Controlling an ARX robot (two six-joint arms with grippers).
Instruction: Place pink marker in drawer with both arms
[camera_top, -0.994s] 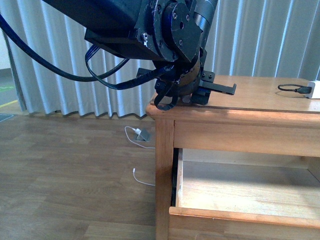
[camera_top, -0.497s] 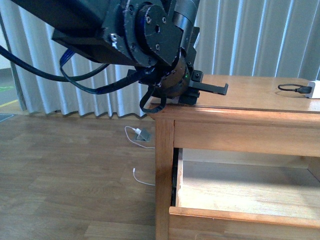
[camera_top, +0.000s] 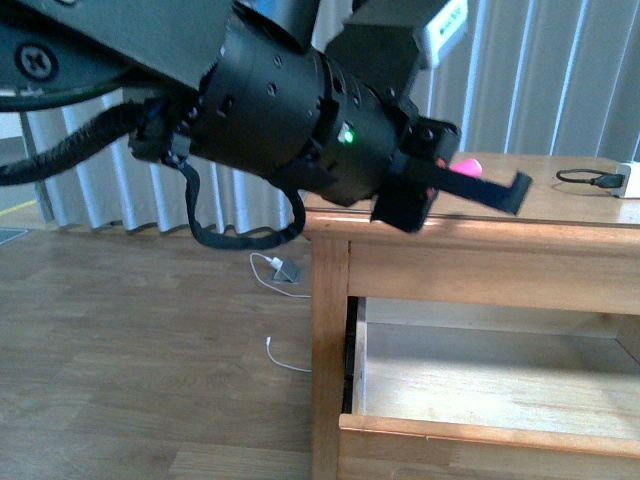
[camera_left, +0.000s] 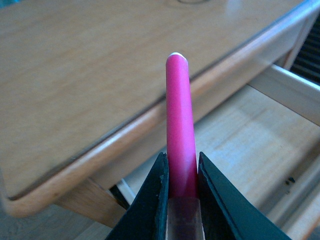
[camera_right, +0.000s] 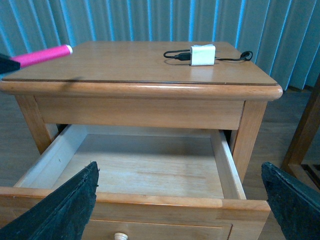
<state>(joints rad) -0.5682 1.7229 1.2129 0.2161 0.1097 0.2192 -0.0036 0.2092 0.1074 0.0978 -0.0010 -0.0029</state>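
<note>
Front view: left arm (camera_top: 280, 110) fills upper frame. Left gripper (camera_top: 490, 185) holds pink marker (camera_top: 466, 164) above dresser top (camera_top: 570, 215), near front corner. Drawer (camera_top: 480, 430) open below.

Left wrist view: jaws clamped on marker; pink shaft juts past fingers (camera_left: 157, 200), over dresser top edge.

Right wrist view: right gripper (camera_right: 178, 170) jaws spread wide, gripping nothing, facing open drawer. Marker in air over dresser top, outside drawer. White adapter (camera_right: 202, 54) on dresser top.
</note>
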